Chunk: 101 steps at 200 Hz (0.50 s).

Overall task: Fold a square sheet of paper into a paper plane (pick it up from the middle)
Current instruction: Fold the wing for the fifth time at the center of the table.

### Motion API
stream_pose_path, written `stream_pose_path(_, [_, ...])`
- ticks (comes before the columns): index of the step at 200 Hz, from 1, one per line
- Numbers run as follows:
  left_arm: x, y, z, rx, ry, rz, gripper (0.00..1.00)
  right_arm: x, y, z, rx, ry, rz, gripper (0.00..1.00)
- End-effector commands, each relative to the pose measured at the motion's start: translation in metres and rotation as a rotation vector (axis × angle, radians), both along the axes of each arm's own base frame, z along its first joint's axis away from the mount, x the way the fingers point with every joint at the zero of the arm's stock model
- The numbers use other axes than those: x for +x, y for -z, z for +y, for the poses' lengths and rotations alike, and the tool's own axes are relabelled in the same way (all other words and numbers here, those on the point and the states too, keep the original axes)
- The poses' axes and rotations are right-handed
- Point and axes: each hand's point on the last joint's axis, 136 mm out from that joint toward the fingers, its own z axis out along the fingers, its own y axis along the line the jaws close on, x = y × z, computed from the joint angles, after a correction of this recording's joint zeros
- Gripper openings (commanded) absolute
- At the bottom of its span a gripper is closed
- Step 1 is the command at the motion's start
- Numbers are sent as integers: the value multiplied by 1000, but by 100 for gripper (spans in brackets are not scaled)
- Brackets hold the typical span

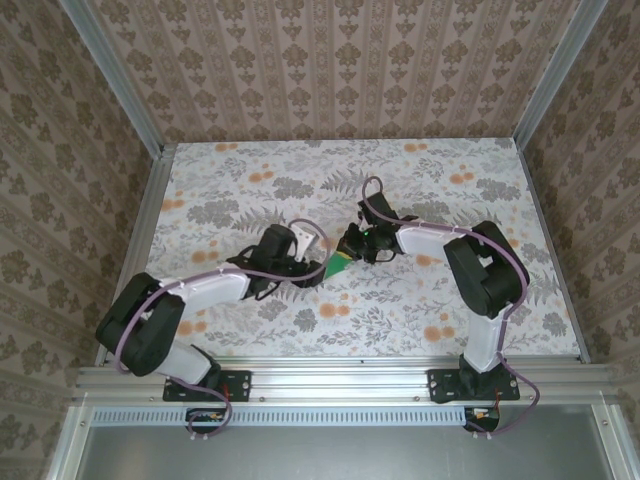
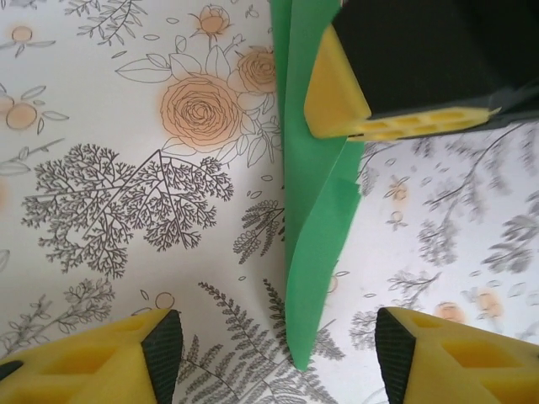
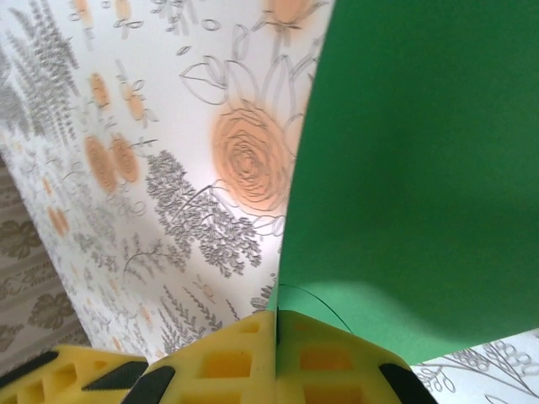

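Observation:
The bright green sheet of paper (image 2: 316,227) is folded into a slim, pointed shape and stands on edge above the floral tabletop, with its tip low between my left fingers. My left gripper (image 2: 278,358) is open, its yellow fingers (image 2: 126,362) well apart on either side of the tip and not touching it. My right gripper (image 3: 276,332) is shut on the paper's (image 3: 421,185) edge. One of the right gripper's yellow fingertips (image 2: 337,93) shows in the left wrist view, pressed against the paper's upper part. From above, the two grippers meet at the green paper (image 1: 338,264) mid-table.
The floral tabletop (image 1: 420,310) stretches around both arms, bounded by aluminium rails (image 1: 330,375) at the near edge and patterned walls on the other three sides. The purple cables loop over each arm.

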Motion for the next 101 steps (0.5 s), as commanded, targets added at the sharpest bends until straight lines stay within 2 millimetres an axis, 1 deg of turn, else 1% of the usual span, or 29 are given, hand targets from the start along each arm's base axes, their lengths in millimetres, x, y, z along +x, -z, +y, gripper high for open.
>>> stream_pose_path(1, [-18, -3, -11, -182, 25, 181, 65, 1, -21, 8, 70, -95, -115, 3])
stream_pose_path(14, [-16, -2, -12, -217, 19, 227, 64, -2, -22, 9, 78, -133, -146, 3])
stream_pose_path(41, [-8, 5, -14, -270, -14, 284, 60, -4, -18, 6, 98, -163, -180, 4])
stream_pose_path(66, [-5, 13, -18, -278, -12, 317, 58, -3, -18, 6, 172, -172, -203, 4])
stream_pose_path(79, [-4, 16, -20, -282, -13, 325, 55, -3, -15, 6, 182, -173, -197, 4])
stream_pose_path(101, [1, 17, -23, -291, -16, 333, 48, -3, -10, 4, 187, -175, -192, 4])
